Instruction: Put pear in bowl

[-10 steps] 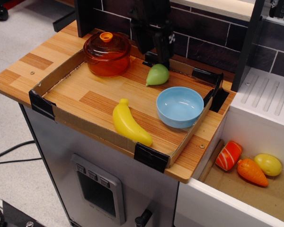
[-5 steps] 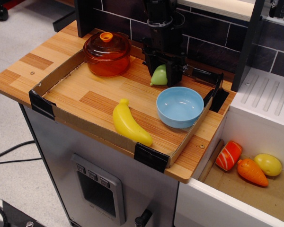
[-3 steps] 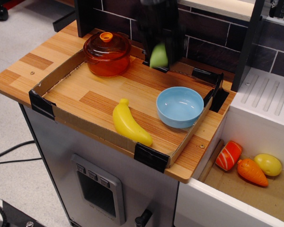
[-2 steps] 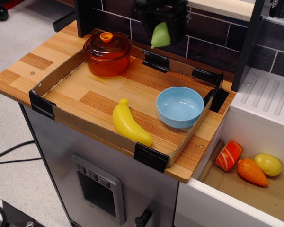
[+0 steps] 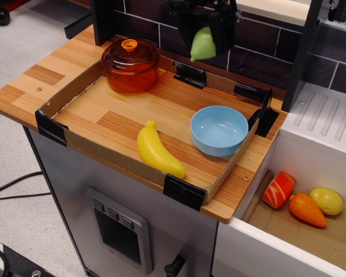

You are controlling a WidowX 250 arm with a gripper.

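the pincer [image 5: 204, 41] hangs high at the top of the view, in front of the dark tiled wall, with its two black fingers [image 5: 224, 26] clamped on the pear [image 5: 203, 45]. the jaws stand only as far apart as the fruit is wide. the pear is off the wood, in the air, above the back edge of the tray and up and slightly left of the bowl in the picture, touching nothing but the fingers.

going by size: one wooden counter [image 5: 29, 81] carries one shallow cardboard tray [image 5: 63, 92] with black corner clips. in the tray there is one orange see-through pot [image 5: 130, 66] with its lid on at the back left, one light-blue bowl [image 5: 219, 130] at the right, open and with nothing in it, and one yellow banana [image 5: 156, 151] near the front wall, just left of the bowl but not touching it.

to the right, lower down, one box [image 5: 311, 242] holds three toys lying close together: one orange-and-white piece [image 5: 278, 189], one carrot [image 5: 306, 209] and one yellow lemon [image 5: 327, 200]. there is one pear in all, the one in the pincer.
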